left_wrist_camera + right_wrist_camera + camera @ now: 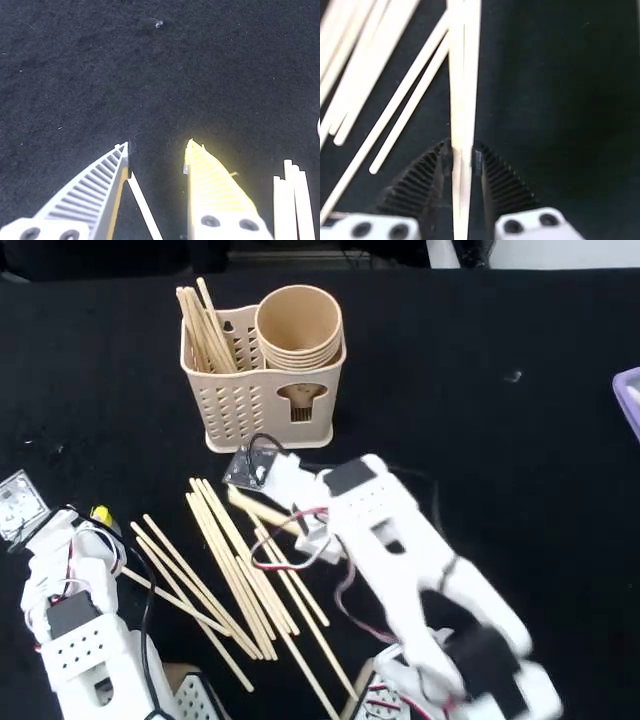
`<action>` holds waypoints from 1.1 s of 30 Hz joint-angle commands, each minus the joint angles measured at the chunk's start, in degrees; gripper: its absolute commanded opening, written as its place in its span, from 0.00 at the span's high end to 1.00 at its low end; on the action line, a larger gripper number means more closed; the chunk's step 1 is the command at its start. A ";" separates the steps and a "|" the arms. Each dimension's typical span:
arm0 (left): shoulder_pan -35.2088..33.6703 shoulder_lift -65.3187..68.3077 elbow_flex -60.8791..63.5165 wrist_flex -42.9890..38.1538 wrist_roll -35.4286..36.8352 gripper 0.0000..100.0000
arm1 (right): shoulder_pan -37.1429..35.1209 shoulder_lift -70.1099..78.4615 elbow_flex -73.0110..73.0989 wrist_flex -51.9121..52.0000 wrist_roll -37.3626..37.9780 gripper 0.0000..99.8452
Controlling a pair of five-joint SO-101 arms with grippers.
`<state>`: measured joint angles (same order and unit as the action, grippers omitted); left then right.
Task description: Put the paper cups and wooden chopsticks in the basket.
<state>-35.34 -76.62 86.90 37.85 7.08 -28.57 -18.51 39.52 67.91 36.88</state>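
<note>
Left gripper (pixel 157 147): jaws apart, low over the table (pixel 480 420), one chopstick (pixel 142 205) lying between its fingers. Loose chopsticks (pixel 228 575): fanned between the arms. Right gripper (pixel 462 150): clamped on a pair (pixel 464 75), long axis in line with the fingers, arm stretched forward and low. Basket (pixel 262 405), holding cups (pixel 298 328), stands just beyond; right arm nearer.

The beige perforated plastic basket (pixel 262 405) stands behind the loose wooden chopsticks (pixel 232 570) on the black table (pixel 480 440). Inside it, stacked paper cups (pixel 299 328) sit right of upright wooden chopsticks (pixel 205 330).
</note>
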 commanded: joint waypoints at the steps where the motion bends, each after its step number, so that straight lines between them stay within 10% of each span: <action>1: 1.71 -0.70 -2.68 -1.05 -0.62 0.81 | -0.79 -13.76 -5.76 2.11 -6.07 0.99; 6: 1.80 -0.70 -2.68 -1.05 -0.62 0.81 | -4.57 -25.98 -10.77 -3.78 -13.80 0.99; 17: 1.80 -0.70 -2.07 -1.14 -0.62 0.81 | -4.75 -24.75 -6.37 -56.88 -27.25 0.99; 33: 1.80 -0.70 -2.07 -1.14 -0.70 0.81 | -4.31 8.66 -23.60 -72.18 -29.36 0.99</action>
<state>-34.29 -76.62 86.90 37.85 7.08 -32.70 -14.81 21.05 -2.77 7.52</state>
